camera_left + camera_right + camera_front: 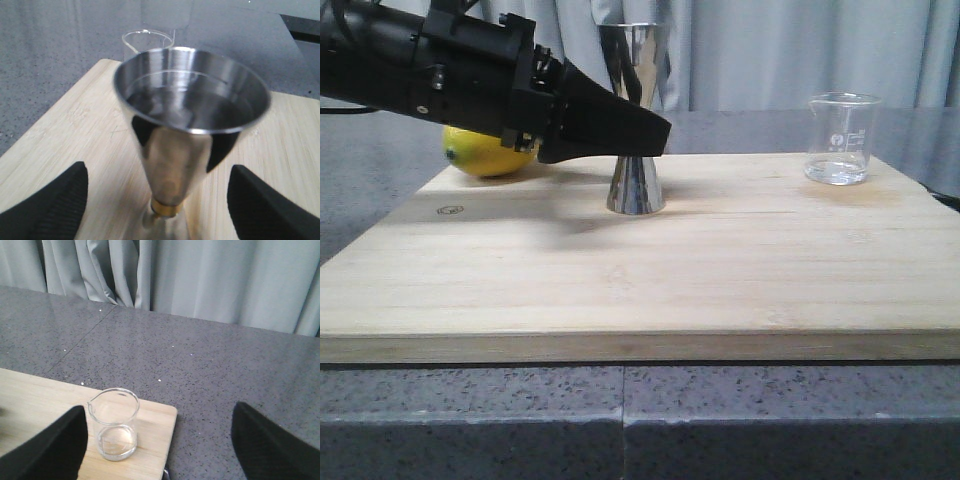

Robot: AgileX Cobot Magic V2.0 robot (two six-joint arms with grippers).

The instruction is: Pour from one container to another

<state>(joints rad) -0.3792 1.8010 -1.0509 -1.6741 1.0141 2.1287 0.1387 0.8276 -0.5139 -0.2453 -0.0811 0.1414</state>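
Note:
The steel jigger (636,188) stands upright at the back middle of the wooden board (620,290). My left gripper (646,131) is open around its waist, and one black finger hides the waist in the front view. In the left wrist view the jigger's gold band sits low between the fingers (50,205), and there is a gap on each side. The glass beaker (840,138) stands at the board's back right corner with a little clear liquid. My right gripper (160,450) is open, hanging back from the beaker (116,425), and does not show in the front view.
A yellow lemon (485,155) lies at the board's back left, behind the left arm. The board rests on a grey speckled counter (620,420). Grey curtains (200,280) hang behind. The beaker's rim (147,39) shows behind the jigger in the left wrist view.

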